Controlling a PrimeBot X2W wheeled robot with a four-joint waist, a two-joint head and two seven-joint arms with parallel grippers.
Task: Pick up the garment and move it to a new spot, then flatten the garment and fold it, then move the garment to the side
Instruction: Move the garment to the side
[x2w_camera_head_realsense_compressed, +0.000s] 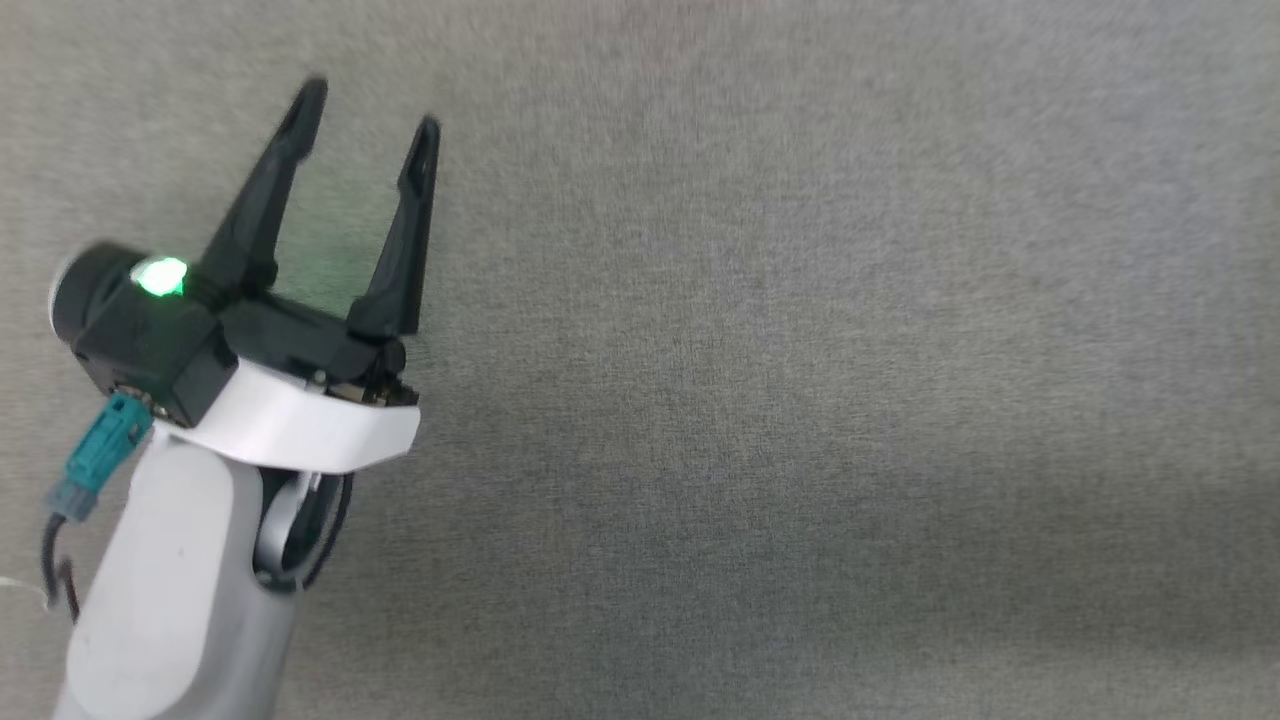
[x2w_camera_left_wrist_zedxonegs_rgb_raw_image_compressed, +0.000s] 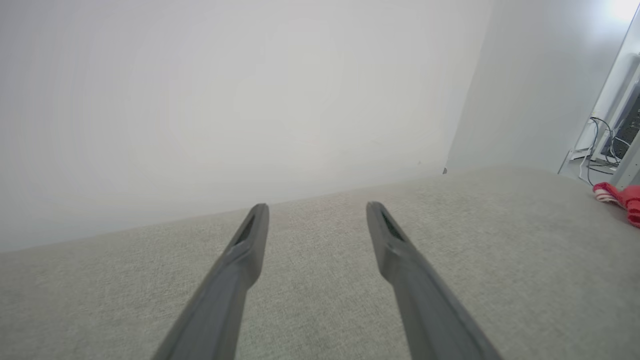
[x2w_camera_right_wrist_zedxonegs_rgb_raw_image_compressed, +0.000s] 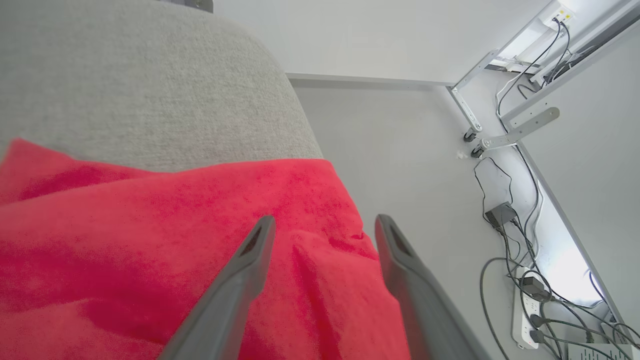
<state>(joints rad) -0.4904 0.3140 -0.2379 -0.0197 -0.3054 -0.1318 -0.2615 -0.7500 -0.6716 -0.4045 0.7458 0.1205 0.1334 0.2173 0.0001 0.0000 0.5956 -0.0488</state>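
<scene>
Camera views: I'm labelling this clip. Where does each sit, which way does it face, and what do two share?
Head view: on the head, facing down at the grey surface; open left gripper and pale forearm at left.
Left wrist view: on the left wrist, facing along its fingers across the surface to a white wall.
Right wrist view: on the right wrist, facing past the open right gripper over the garment to floor cables.
Shared: both wrist views show the red garment.

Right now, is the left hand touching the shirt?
Apart. The left wrist view shows the left hand over bare grey surface, the shirt far off.
</scene>
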